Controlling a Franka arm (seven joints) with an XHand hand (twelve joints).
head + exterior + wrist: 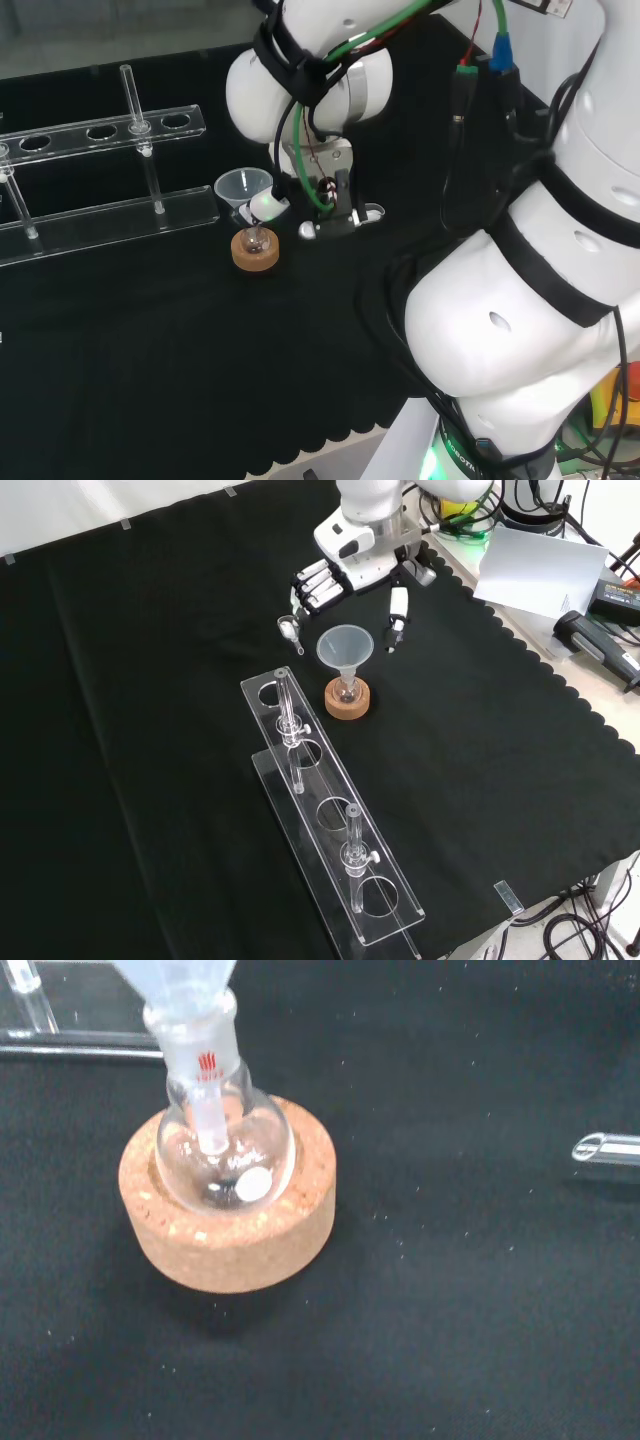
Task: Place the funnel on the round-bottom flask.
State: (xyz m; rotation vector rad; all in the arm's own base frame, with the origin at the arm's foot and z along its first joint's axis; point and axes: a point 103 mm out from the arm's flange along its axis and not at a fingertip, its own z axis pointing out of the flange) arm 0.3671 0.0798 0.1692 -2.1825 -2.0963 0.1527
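The funnel sits in the neck of the flask, stem pointing straight down into the round bulb — the wrist view shows the stem tip inside the glass, above the bottom. The flask rests in a cork ring on the black cloth. The hand hangs just beyond the funnel in the front view, higher in that picture, with fingers extended and relaxed and the thumb pointing down beside the funnel's rim; nothing is pinched between them. Whether the thumb tip touches the rim is hard to tell from here — it looks just clear. The funnel's long axis is upright, so any retreat of the hand should go up and away, not sideways across the cone. Judged from this, the placement looks done and only the withdrawal remains. Materials: funnel is translucent plastic, a smooth cone with a narrow stem; flask is clear glass, round-bellied, short-necked; ring is coarse, speckled cork, thick-walled. A clear plastic rack with holes stands near the ring in the front view, with glass tubes upright in it. A small glass piece lies on the cloth near the fingers.
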